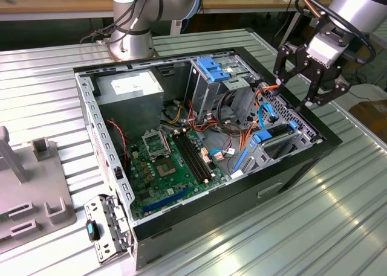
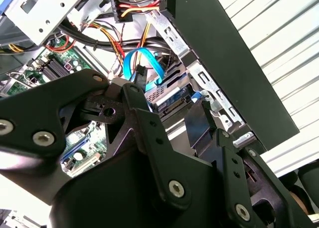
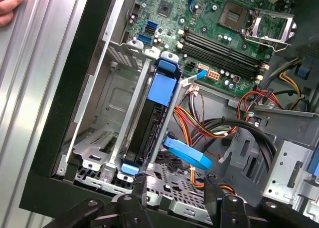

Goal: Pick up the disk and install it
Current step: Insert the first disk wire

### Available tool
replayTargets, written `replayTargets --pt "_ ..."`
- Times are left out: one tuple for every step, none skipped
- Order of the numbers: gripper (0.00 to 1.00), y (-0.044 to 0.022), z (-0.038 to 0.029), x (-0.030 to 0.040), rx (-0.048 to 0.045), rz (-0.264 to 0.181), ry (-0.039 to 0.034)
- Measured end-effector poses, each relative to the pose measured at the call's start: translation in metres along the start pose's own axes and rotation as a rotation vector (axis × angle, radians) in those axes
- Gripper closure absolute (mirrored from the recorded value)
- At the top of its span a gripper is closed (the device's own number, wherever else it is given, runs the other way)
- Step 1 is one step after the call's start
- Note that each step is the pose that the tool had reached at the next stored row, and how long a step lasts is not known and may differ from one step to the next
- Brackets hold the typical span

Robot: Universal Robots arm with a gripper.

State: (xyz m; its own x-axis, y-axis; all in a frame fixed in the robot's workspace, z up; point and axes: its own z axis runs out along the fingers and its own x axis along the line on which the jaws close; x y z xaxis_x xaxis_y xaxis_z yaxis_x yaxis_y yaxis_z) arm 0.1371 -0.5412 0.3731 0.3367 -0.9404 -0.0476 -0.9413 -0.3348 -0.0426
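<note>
The disk [image 1: 275, 134] is a dark flat drive with bright blue rails. It sits in the low metal bay at the open computer case's [image 1: 302, 161] side on the exterior view's right. In the first wrist view the disk [image 3: 148, 133] lies lengthwise in that bay, a blue rail tab at each end. My gripper [image 1: 297, 90] hangs above the case's far right corner, just beyond the disk, open and holding nothing. Its two black fingertips [image 3: 140, 187] frame the far end of the bay from above.
A thin blue cable [image 3: 187, 154] curves beside the disk. The tall metal cage [image 1: 214, 70] with its light-blue latch plate, the power supply [image 1: 129, 89] and the motherboard [image 1: 166, 161] occupy the case. A hand [image 3: 11, 3] rests on the ribbed table. Grey fixtures [image 1: 33, 191] stand at the exterior view's left.
</note>
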Motion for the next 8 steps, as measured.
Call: replayTargets --pt "0.42 -0.0001 -0.0001 -0.0004 -0.0001 0.000 0.0002" --pt "0.42 -0.0002 -0.0001 -0.0005 -0.0001 0.000 0.0002" --pt "0.42 -0.0002 -0.0001 -0.0005 0.0000 0.000 0.0002" --pt "0.42 -0.0002 -0.0001 -0.0005 -0.0001 0.000 0.0002" --pt "0.42 -0.0002 -0.0001 -0.0005 -0.0001 0.000 0.0002" --pt "0.42 -0.0002 -0.0001 -0.0005 -0.0001 0.000 0.0001" --pt "0.42 -0.0002 -0.0001 -0.0005 -0.0001 0.000 0.0001" --pt "0.42 -0.0002 -0.0001 -0.0005 -0.0001 0.000 0.0002"
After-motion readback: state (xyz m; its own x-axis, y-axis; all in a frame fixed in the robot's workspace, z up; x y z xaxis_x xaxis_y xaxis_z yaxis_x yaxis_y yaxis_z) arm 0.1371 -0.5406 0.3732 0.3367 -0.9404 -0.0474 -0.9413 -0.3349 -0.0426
